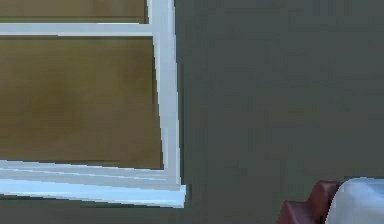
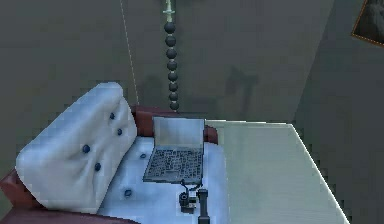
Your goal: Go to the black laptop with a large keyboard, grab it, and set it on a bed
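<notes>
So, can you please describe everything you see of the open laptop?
The laptop is open, with its grey screen upright and its base flat, showing a large keyboard with dark keys. It lies on the white sofa, beside a big buttoned pillow. The robot's fingers show near its front edge; contact cannot be told.

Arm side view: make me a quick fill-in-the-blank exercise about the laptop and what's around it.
1. On the sofa, the laptop lies with its lid ___.
2. The buttoned pillow is ___ in colour.
3. In the picture, the tool shows just ___ the laptop.
Missing words: open; white; below.
</notes>
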